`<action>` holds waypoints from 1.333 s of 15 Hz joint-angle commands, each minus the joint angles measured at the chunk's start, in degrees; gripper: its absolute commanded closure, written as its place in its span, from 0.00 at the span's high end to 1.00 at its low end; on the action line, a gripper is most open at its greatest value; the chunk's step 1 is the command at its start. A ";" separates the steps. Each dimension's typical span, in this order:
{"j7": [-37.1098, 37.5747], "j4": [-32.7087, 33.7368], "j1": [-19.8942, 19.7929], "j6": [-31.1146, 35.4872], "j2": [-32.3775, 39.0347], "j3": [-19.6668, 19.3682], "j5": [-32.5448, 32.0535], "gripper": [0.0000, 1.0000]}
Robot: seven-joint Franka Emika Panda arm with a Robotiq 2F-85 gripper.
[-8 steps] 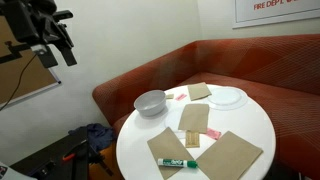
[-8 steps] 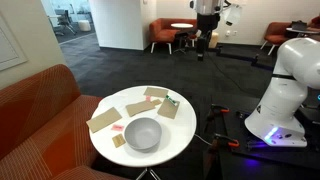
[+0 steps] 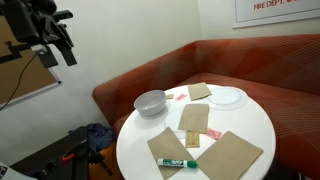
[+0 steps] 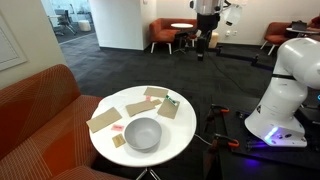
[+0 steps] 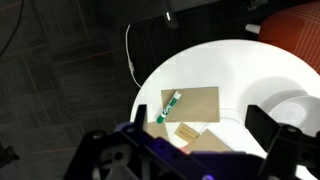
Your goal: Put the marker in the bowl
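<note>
The marker (image 3: pixel 177 162) lies well below and apart from the gripper (image 3: pixel 60 50).

Smooth white table (image 5: pixel 200 65) under the gripper (image 5: pixel 185 150), matt brown paper sheets (image 5: pixel 200 100) (kraft-looking), plastic marker (image 5: pixel 168 105), smooth grey bowl (image 3: pixel 150 102), cloth sofa (image 3: pixel 250 60).

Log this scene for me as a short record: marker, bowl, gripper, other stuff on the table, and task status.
marker: lying flat on a brown paper sheet, near the table edge
bowl: grey, upright, empty, apart from the marker
gripper: open, high above the table, holding nothing
other: whitish plate, several brown paper pieces
status: marker not yet grasped, not in bowl
</note>
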 commanded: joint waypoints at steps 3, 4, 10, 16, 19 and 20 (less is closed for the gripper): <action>2.01 1.49 -1.31 3.14 2.76 -1.88 -0.57 1.00; 2.72 1.69 -1.89 4.39 3.79 -2.32 -0.60 1.00; 8.48 2.93 -5.16 13.33 11.90 -4.12 0.32 1.00; 15.87 3.06 -6.16 22.86 20.36 -4.45 1.69 1.00; 16.22 2.80 -5.34 27.72 24.37 -5.49 4.19 1.00; 17.24 2.62 -5.46 29.62 25.72 -5.39 4.24 1.00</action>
